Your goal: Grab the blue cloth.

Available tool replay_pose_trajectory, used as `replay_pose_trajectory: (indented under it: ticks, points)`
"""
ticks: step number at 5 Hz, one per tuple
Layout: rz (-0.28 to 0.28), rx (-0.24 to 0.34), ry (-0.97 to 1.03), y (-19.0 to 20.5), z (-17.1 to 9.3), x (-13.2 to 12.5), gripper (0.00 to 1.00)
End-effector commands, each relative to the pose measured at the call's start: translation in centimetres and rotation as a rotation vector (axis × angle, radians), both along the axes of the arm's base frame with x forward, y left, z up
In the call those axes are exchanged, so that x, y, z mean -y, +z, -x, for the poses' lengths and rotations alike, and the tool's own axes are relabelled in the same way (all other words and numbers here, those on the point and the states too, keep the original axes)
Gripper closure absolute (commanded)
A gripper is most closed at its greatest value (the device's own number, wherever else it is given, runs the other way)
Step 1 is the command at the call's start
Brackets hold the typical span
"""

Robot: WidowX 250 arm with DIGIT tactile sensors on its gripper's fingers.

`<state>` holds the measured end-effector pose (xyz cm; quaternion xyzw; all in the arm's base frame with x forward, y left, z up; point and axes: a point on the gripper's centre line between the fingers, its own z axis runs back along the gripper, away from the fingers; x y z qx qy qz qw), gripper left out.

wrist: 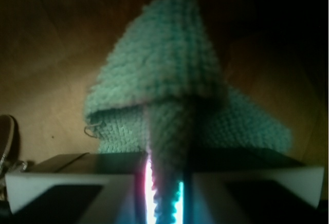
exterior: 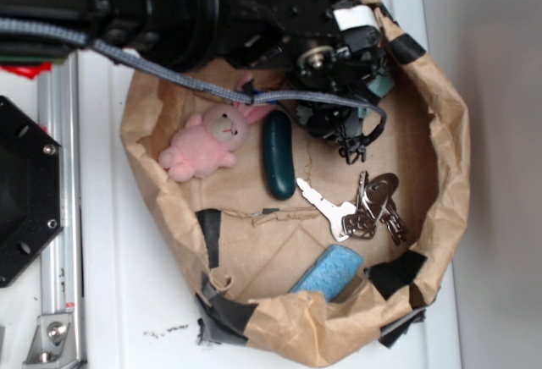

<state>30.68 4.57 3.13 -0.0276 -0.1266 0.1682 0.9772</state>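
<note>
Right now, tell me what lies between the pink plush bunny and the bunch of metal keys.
In the exterior view, the dark green oblong pickle-shaped object lies between the pink plush bunny and the bunch of metal keys, on the brown paper.

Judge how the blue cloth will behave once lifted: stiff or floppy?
Probably floppy: the blue cloth peaks into a draped tent where the fingers pinch it. Likely light, being thin terry. The looped pile should grip well rather than slip.
</note>
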Motion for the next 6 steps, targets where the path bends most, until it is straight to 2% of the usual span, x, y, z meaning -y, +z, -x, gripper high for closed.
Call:
replay_pose_trajectory:
  ticks: [1,2,3,4,5,6]
  points:
    - [0.01,0.062,-0.024,4.4,-0.7,-1.0,1.0]
    - [0.064,0.044,-0.094,9.1,1.0,-0.1,1.0]
    - [0.053,-0.043,-0.143,14.1,2.3,0.8,1.0]
    - [0.053,-0.13,-0.259,17.1,3.1,2.2,1.0]
    - [0.001,-0.186,-0.369,17.3,3.4,4.3,1.0]
    - [-0.036,-0.189,-0.405,16.4,3.5,5.5,1.0]
